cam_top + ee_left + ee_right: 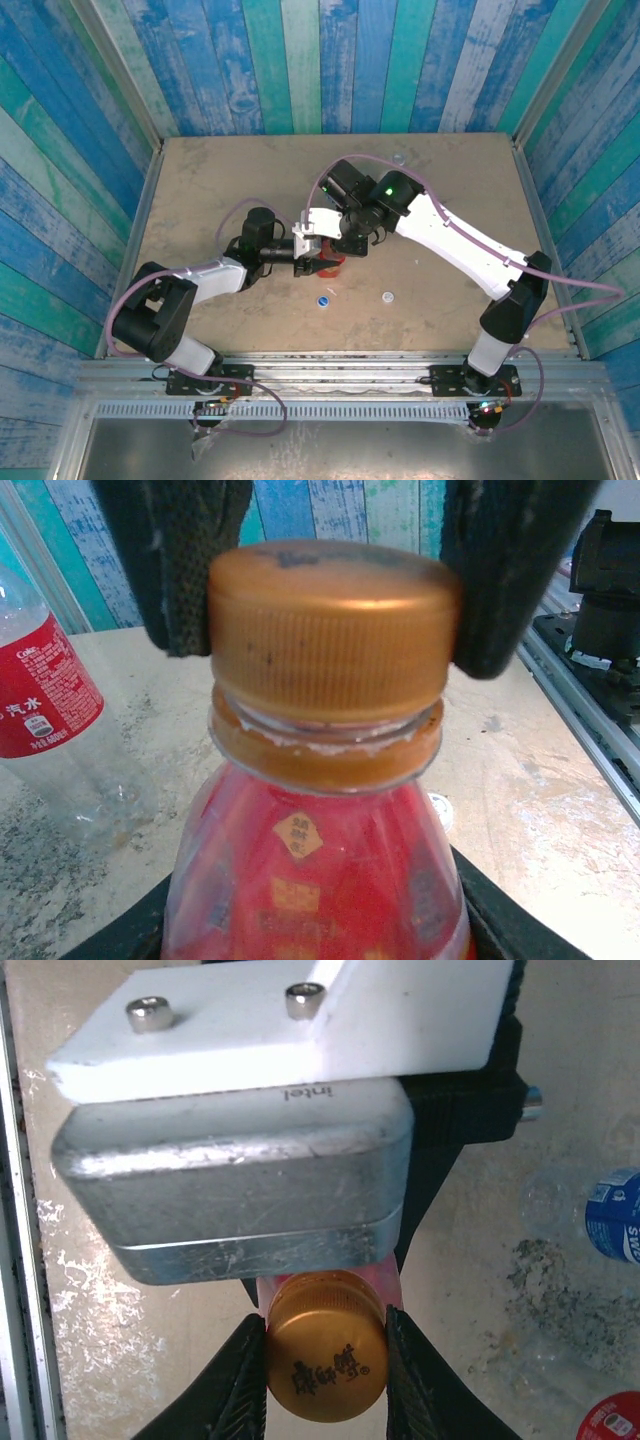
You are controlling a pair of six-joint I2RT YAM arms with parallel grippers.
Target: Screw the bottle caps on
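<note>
My left gripper point(315, 935) is shut on the body of the red bottle point(320, 880), which carries a yellow mark. The orange-brown cap point(330, 620) sits on its neck. My right gripper point(325, 1370) is shut on that cap point(325, 1360), one black finger point(235, 1385) pressed to each side. From above, both grippers, left point(315, 262) and right point(338, 250), meet over the red bottle point(333, 266) at mid table. A blue cap point(323, 299) and a white cap point(388, 296) lie loose on the table in front of them.
A clear bottle with a red label point(40, 690) stands to the left in the left wrist view. A blue-labelled bottle point(615, 1215) shows at the right edge of the right wrist view. The left wrist camera housing point(240, 1190) hangs just above the cap. A metal rail point(590, 700) runs along the table edge.
</note>
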